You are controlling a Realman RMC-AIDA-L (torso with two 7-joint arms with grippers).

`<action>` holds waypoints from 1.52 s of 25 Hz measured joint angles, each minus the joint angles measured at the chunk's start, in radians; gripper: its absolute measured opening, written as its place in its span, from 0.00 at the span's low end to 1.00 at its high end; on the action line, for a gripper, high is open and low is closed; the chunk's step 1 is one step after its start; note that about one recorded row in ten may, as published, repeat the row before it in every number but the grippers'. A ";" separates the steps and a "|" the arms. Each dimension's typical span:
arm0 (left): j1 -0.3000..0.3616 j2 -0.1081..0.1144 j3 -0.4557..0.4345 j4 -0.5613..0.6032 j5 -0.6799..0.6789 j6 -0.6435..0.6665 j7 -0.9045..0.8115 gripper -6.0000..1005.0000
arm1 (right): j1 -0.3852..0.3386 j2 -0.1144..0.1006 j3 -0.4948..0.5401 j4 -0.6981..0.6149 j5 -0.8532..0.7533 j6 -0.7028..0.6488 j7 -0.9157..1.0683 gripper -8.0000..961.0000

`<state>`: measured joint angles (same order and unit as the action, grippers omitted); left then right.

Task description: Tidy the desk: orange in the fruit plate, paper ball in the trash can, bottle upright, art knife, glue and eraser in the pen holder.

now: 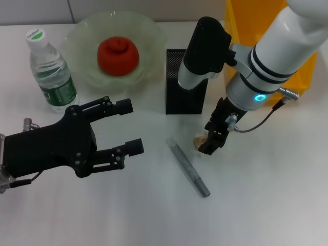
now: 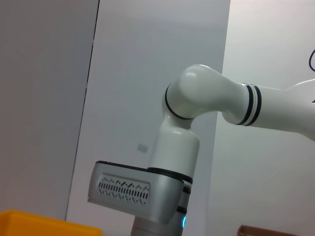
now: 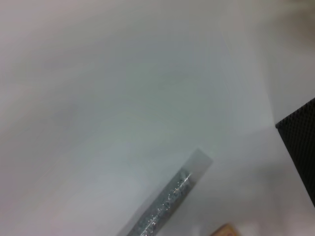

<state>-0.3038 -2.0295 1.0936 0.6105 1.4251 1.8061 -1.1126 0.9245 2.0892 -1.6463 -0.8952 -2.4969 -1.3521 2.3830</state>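
Observation:
The orange (image 1: 118,55) lies in the pale green fruit plate (image 1: 148,31). The bottle (image 1: 51,72) stands upright at the far left. The black mesh pen holder (image 1: 185,84) stands mid-table and also shows in the right wrist view (image 3: 300,147). The grey art knife (image 1: 189,169) lies flat in front of it and also shows in the right wrist view (image 3: 167,204). A small tan eraser (image 1: 198,140) lies on the table, right beside my right gripper (image 1: 211,141), which is lowered to the table. My left gripper (image 1: 130,126) is open and empty, left of the knife. The glue and paper ball are out of view.
The yellow trash can (image 1: 246,25) stands at the back right, behind my right arm; its rim also shows in the left wrist view (image 2: 44,223). White tabletop (image 1: 154,215) lies in front of both grippers.

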 joint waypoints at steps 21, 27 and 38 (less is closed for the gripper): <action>0.000 -0.005 -0.002 0.000 0.000 -0.015 0.009 0.80 | -0.001 0.001 -0.018 0.016 0.001 0.028 -0.013 0.58; 0.000 -0.005 -0.002 0.000 0.000 -0.015 0.008 0.80 | -0.001 0.002 -0.048 0.018 0.007 0.034 -0.013 0.54; 0.000 -0.006 -0.002 0.000 0.000 -0.014 0.008 0.80 | 0.000 0.002 -0.056 0.017 0.012 0.036 -0.013 0.27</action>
<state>-0.3037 -2.0356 1.0921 0.6105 1.4250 1.7917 -1.1045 0.9245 2.0908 -1.7027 -0.8780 -2.4849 -1.3160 2.3698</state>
